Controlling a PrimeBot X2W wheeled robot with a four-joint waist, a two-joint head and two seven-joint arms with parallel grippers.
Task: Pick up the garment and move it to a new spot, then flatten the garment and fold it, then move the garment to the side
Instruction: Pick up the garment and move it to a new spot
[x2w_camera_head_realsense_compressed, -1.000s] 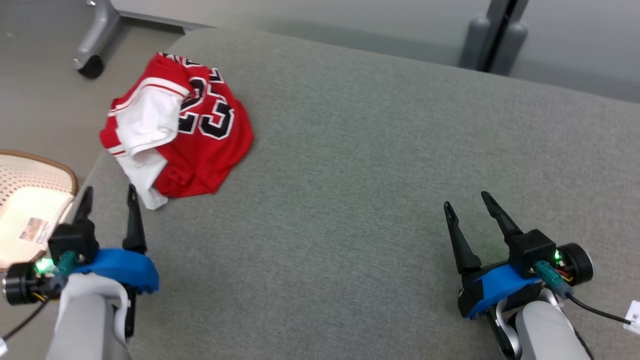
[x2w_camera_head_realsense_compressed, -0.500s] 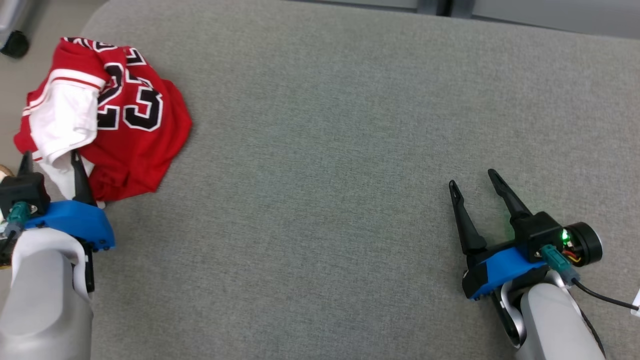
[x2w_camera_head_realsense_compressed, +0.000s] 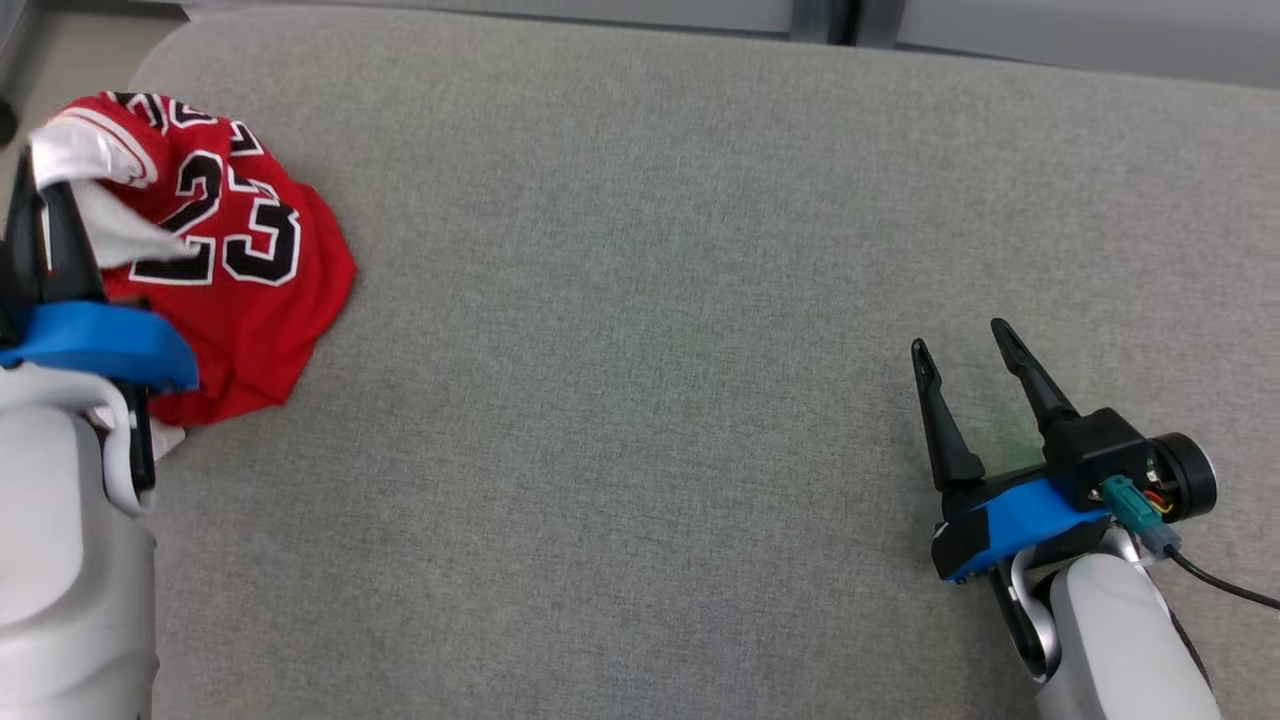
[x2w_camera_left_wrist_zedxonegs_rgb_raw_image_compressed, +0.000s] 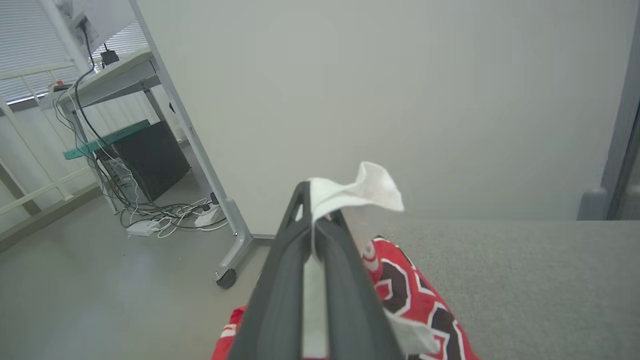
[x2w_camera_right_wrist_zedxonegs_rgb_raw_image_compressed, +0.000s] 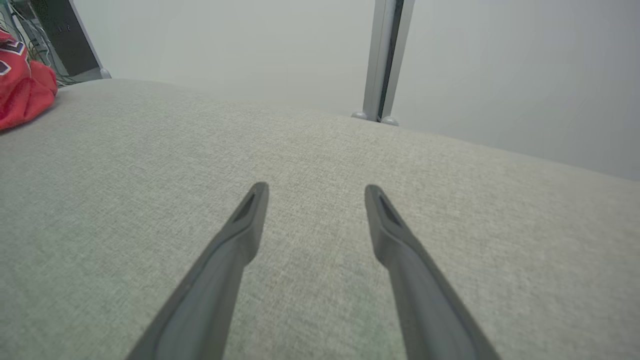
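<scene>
Head view, looking down on a wide grey cushioned surface (x2w_camera_head_realsense_compressed: 640, 400). A crumpled red garment (x2w_camera_head_realsense_compressed: 255, 290), a jersey with a black number 23 outlined in white, lies at about 10 o'clock near the surface's rounded corner.

The left claw (x2w_camera_head_realsense_compressed: 45, 195) is at 9 o'clock, over the garment's near left edge, with its two dark fingers pressed together. In the left wrist view the left claw (x2w_camera_left_wrist_zedxonegs_rgb_raw_image_compressed: 317, 210) is clamped on a white fold (x2w_camera_left_wrist_zedxonegs_rgb_raw_image_compressed: 370, 190) of the garment. The fold pokes out past the fingertips and is raised above the red cloth (x2w_camera_left_wrist_zedxonegs_rgb_raw_image_compressed: 410, 295) lying below at 5 o'clock.

The right claw (x2w_camera_head_realsense_compressed: 960, 336) sits at 4 o'clock, well apart from the garment. Its fingers are spread wide and grip nothing. In the right wrist view the right claw (x2w_camera_right_wrist_zedxonegs_rgb_raw_image_compressed: 315, 189) hangs just over bare grey fabric, with the garment (x2w_camera_right_wrist_zedxonegs_rgb_raw_image_compressed: 22, 97) far off at 10 o'clock.

Beyond the surface, the left wrist view shows a wheeled desk (x2w_camera_left_wrist_zedxonegs_rgb_raw_image_compressed: 227, 240) with cables (x2w_camera_left_wrist_zedxonegs_rgb_raw_image_compressed: 165, 220) on the floor at 9 o'clock.
</scene>
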